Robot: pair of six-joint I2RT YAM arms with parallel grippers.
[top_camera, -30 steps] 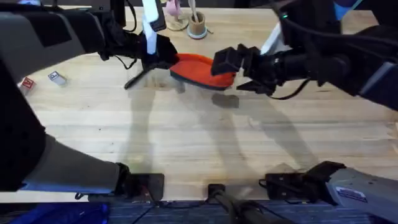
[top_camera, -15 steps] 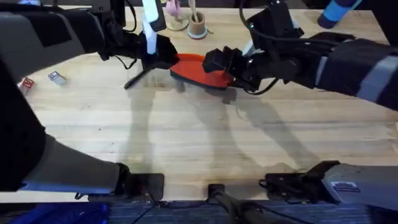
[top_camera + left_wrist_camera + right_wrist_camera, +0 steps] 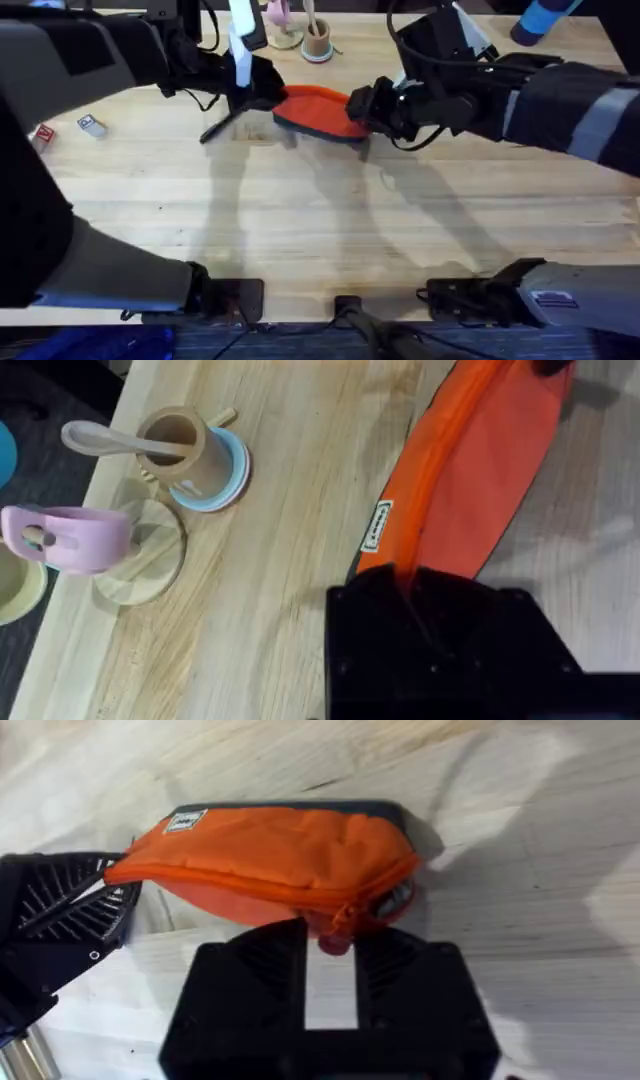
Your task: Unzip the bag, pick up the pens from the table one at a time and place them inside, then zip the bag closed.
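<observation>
**Both pincers at the bag, zipper end in reach**

The right pincer [image 3: 330, 942] has its fingers apart, straddling the zipper pull at the bag's near end; the red tab sits in the gap, not yet pinched as far as I can judge. The left pincer [image 3: 405, 585] is clamped on the opposite end of the bag [image 3: 318, 112], anchoring it. The bag lies on the desk [image 3: 300, 220] toward its far side, between the two arms.

The bag is soft fabric, light and limp: it will bunch and drag unless one end is held taut, so the far-end hold looks right. The small pull is the place to grip, and it may slip from smooth fingers.

Beyond the bag, a wooden cup [image 3: 178, 445] with a spoon stands on a blue coaster, with a pink cup [image 3: 70, 540] near it, both well apart from the zipper's path. Two small items [image 3: 90, 125] lie far left.
</observation>
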